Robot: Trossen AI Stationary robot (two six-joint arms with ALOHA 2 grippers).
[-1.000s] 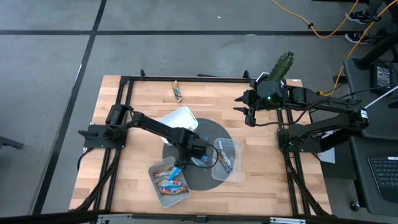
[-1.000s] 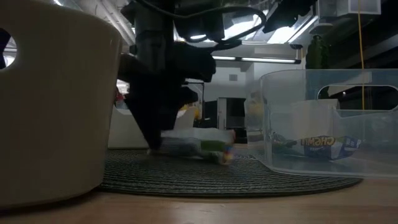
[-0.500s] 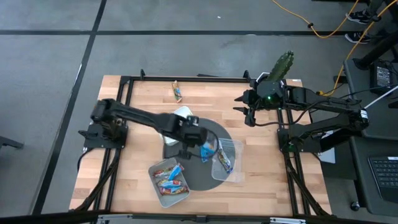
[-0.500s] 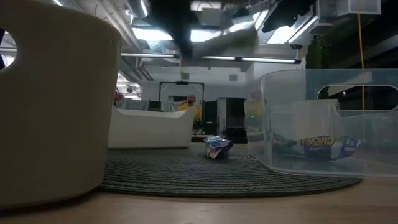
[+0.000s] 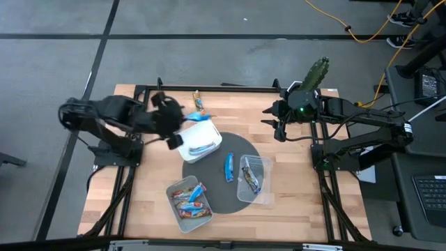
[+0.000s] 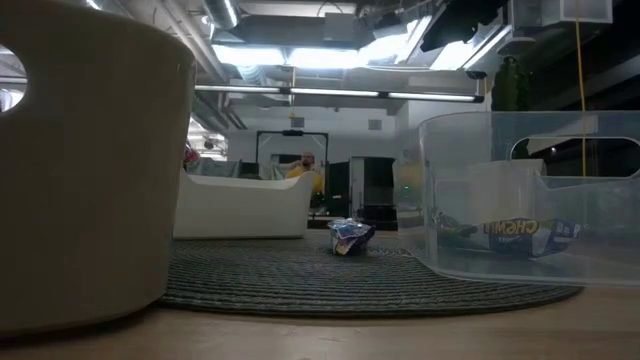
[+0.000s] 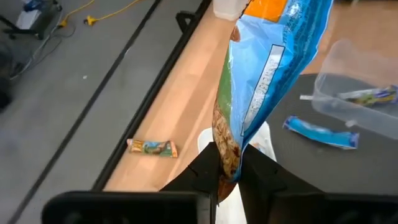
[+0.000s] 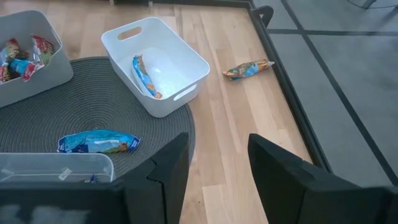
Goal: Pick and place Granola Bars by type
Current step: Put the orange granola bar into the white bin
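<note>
High view: the left gripper (image 5: 182,118) hangs raised at the far-left part of the table, fingers clamped on a blue granola bar (image 5: 198,117) that projects from its tips over the rim of the white tub (image 5: 209,132); a second blue bar (image 5: 201,147) lies inside that tub, just below the tips. Beyond the gripper, near the table's far edge, an orange-brown bar (image 5: 198,103) lies on bare wood. Toward the table's middle from the gripper, a loose blue bar (image 5: 228,167) rests on the round dark mat (image 5: 245,148), with a clear tub (image 5: 256,179) beside it and a grey tub (image 5: 188,199) of mixed bars nearer the front edge. The right gripper (image 5: 279,130) waits above the far-right corner, well apart from every bar. Low view: the loose blue bar (image 6: 349,237) sits end-on upon the mat (image 6: 330,279) between the white tub (image 6: 243,205) and the clear tub (image 6: 530,195); only the right gripper shows, at the top edge. Left wrist view: the two fingers (image 7: 205,167) pinch the held bar (image 7: 267,74) at its lower end, the wrapper rising steeply away from them. Right wrist view: the right arm's fingers (image 8: 171,168) stand apart with nothing between them.
</note>
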